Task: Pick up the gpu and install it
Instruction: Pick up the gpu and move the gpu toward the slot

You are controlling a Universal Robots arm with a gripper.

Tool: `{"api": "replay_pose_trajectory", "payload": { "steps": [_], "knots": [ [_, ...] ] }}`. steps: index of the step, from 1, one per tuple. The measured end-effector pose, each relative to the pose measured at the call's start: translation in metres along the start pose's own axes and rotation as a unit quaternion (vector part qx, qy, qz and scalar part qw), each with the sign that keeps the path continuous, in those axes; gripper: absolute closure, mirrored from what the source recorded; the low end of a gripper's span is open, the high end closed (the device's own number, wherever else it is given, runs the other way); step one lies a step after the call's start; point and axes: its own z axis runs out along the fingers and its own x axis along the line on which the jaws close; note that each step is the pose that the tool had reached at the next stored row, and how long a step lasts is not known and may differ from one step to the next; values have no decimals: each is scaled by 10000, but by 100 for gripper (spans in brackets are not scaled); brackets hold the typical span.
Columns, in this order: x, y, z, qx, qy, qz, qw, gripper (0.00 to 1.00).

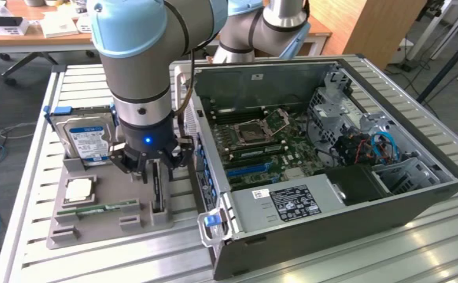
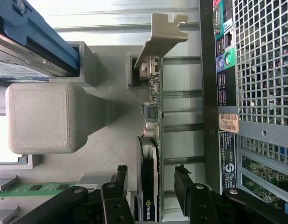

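Observation:
The gpu (image 2: pixel 152 98) stands on edge in a slot of the grey holder tray (image 1: pixel 111 227), its silver bracket (image 2: pixel 163 33) at the far end. In the exterior view the gpu (image 1: pixel 157 194) is a dark thin card right beside the open computer case (image 1: pixel 331 236). My gripper (image 1: pixel 151 171) hangs straight above it, low over the tray. In the wrist view the gripper (image 2: pixel 152 181) is open with one black finger (image 2: pixel 120 183) on each side of the card. A gap shows between the card and the finger nearer the case.
On the tray lie a hard drive (image 1: pixel 87 138) with a blue-white label, a processor chip (image 1: pixel 79 188) and a green memory stick (image 1: pixel 99 207). The case lies on its side with the motherboard (image 1: pixel 252 147) exposed and a power supply (image 1: pixel 287 200) at the front. A tall grey tray post (image 2: pixel 39 119) stands close by.

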Motion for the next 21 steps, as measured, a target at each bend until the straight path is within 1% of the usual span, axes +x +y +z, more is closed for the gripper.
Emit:
{"api": "replay_pose_trajectory", "payload": {
  "steps": [10,11,15,17,18,21],
  "knots": [
    [0,0,0,0,0,0,10000,48],
    [0,0,0,0,0,0,10000,55],
    [0,0,0,0,0,0,10000,55],
    [0,0,0,0,0,0,10000,57],
    [0,0,0,0,0,0,10000,64],
    [0,0,0,0,0,0,10000,64]
  ]
}}
